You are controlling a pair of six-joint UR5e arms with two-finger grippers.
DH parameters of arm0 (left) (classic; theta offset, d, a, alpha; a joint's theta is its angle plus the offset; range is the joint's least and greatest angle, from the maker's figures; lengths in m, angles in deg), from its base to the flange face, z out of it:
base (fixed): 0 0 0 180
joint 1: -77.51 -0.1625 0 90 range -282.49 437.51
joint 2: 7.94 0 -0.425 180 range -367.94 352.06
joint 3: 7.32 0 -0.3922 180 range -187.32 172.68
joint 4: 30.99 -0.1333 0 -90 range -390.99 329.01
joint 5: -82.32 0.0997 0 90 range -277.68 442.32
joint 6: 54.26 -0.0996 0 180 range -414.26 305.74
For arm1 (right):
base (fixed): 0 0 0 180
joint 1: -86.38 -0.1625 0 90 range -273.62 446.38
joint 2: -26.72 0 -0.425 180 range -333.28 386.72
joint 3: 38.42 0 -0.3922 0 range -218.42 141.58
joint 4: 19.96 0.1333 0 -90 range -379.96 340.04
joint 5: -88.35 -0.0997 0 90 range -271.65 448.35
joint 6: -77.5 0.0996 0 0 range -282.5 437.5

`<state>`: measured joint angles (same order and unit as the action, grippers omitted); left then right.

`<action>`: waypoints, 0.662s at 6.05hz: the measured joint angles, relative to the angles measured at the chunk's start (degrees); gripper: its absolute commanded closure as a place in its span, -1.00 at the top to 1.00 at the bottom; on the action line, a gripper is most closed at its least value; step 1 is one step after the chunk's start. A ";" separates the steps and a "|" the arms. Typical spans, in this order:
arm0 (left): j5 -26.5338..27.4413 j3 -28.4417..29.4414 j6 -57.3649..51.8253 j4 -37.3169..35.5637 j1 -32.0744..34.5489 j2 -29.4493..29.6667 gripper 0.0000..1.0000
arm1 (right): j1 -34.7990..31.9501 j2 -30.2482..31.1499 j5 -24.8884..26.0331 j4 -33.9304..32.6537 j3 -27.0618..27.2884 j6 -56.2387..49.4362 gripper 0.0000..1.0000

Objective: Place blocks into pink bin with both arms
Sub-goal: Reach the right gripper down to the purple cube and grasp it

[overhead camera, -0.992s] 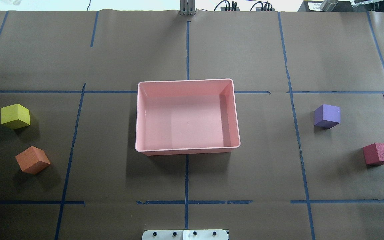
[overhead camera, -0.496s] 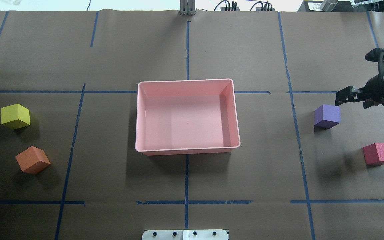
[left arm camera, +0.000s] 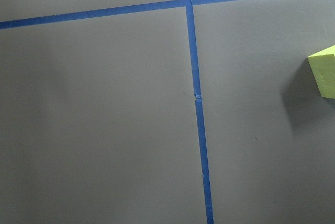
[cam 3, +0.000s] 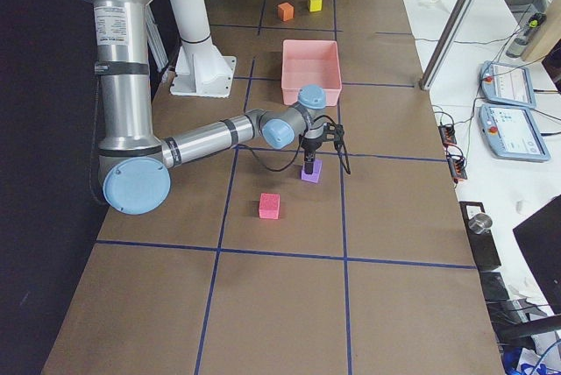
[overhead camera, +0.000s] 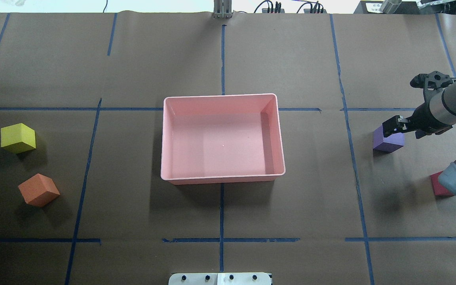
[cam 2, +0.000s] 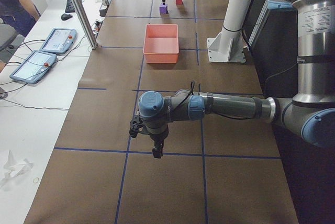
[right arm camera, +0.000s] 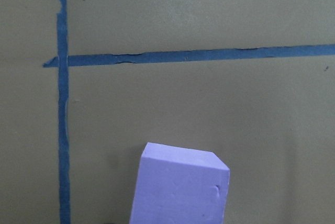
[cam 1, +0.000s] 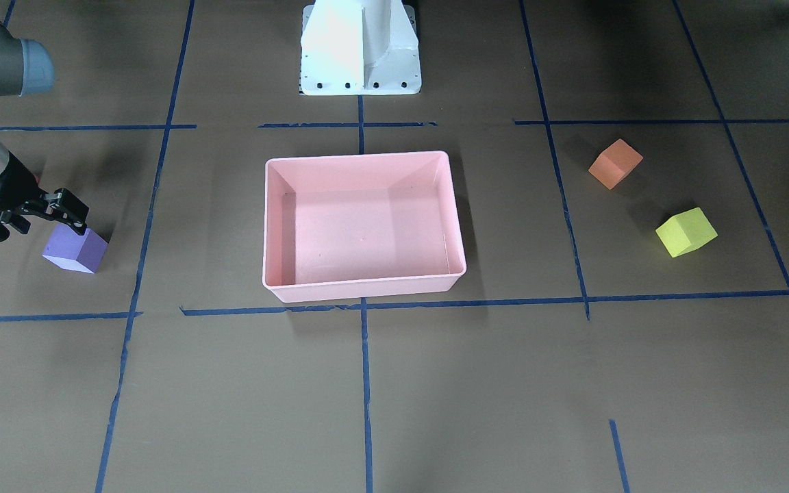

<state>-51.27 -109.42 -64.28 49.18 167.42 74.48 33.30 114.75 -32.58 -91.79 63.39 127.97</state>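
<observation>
The pink bin point(overhead camera: 222, 180) point(cam 1: 364, 294) sits empty at the table's middle. My right gripper point(overhead camera: 393, 126) point(cam 1: 69, 211) is open and hangs just over the purple block point(overhead camera: 388, 143) point(cam 1: 76, 252) point(right arm camera: 180, 190), which stands on the table. The red block point(overhead camera: 436, 186) point(cam 3: 269, 206) lies nearer the robot, half hidden by my right arm's elbow. The yellow-green block point(overhead camera: 18, 137) point(left arm camera: 324, 75) and the orange block point(overhead camera: 38, 190) point(cam 1: 615, 163) lie on the left side. My left gripper point(cam 2: 156, 153) shows only in the exterior left view, above bare table; I cannot tell whether it is open.
The white pedestal base point(cam 1: 360, 51) stands at the robot's side of the table, behind the bin. Blue tape lines cross the brown table cover. A metal post point(cam 2: 78, 9) and tablets point(cam 2: 57, 41) stand on the white side table across from the robot.
My right arm has come in from the right edge and moved left and down to the purple block. Its elbow now covers part of the red block. The blocks have not moved.
</observation>
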 measured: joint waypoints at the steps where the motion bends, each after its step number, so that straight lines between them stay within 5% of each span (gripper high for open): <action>1: 0.00 0.00 0.00 -0.01 0.00 -0.03 1.00 | 0.77 -0.07 0.11 0.82 -1.25 -0.04 1.00; 3: 0.00 0.05 0.00 -0.02 0.00 -0.06 1.00 | 2.50 -1.24 0.21 1.21 -3.86 -0.04 0.99; 4: 0.00 0.05 0.00 -0.02 0.00 -0.06 1.00 | 3.00 -1.92 0.20 1.24 -4.96 -0.13 0.42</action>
<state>-51.27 -109.36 -64.28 49.16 167.42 74.42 36.30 112.84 -32.38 -90.55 58.44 127.83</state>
